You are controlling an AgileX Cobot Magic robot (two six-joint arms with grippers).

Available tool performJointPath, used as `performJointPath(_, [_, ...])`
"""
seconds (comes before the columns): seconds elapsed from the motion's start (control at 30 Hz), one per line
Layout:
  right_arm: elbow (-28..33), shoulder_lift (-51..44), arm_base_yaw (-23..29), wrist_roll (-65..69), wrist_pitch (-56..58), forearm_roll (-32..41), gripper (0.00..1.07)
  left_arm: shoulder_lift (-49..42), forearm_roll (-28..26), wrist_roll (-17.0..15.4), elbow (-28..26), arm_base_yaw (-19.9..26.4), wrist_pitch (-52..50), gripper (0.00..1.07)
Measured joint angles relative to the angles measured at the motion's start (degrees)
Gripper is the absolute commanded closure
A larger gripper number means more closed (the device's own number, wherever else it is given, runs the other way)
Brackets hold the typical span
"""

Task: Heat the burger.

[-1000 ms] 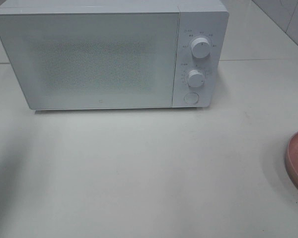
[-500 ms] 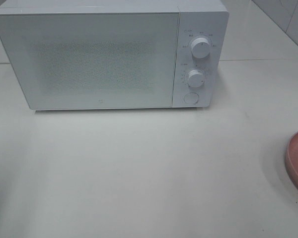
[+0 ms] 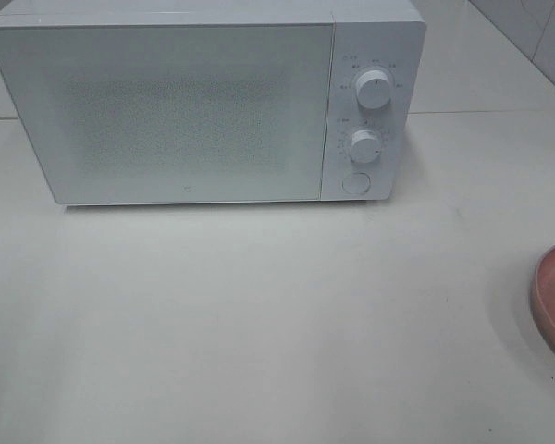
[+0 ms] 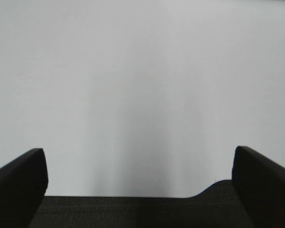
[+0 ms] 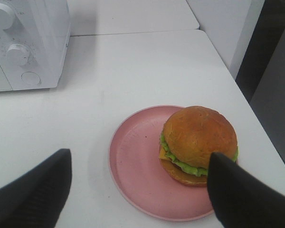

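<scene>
The burger (image 5: 198,142), with a golden-brown bun, green lettuce and yellow cheese, sits on a round pink plate (image 5: 133,166) in the right wrist view. My right gripper (image 5: 140,190) is open above the plate, its dark fingers (image 5: 35,190) spread either side, the burger near the right finger. The white microwave (image 3: 203,102) stands shut at the back of the table; it also shows in the right wrist view (image 5: 28,42). The plate's rim (image 3: 550,296) shows at the right edge of the high view. My left gripper (image 4: 140,185) is open over bare white surface. Neither arm shows in the high view.
The microwave has two round knobs (image 3: 374,90) and a round button (image 3: 355,182) on its right panel. The white table (image 3: 259,324) stretches in front of it. The table's right edge (image 5: 247,99) lies close to the plate, with a dark gap beyond.
A faint shadow at the left edge of the table has drawn back out of the high view. My left gripper has moved sideways and turned; nothing else has moved.
</scene>
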Motion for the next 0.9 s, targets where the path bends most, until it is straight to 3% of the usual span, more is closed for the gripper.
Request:
performJointPath(0.27, [0.0, 0.0, 0.0, 0.0, 0.0, 0.0, 0.33, -8.48, -0.06, 0.0, 0.17, 0.17, -0.06, 0.09])
performJointPath(0.6, [0.0, 0.0, 0.0, 0.0, 0.0, 0.0, 0.33, -20.23, -0.06, 0.06, 0.17, 4.58, -0.06, 0.09])
performJointPath(0.9, [0.0, 0.0, 0.0, 0.0, 0.0, 0.0, 0.33, -20.57, -0.06, 0.06, 0.17, 4.58, -0.06, 0.09])
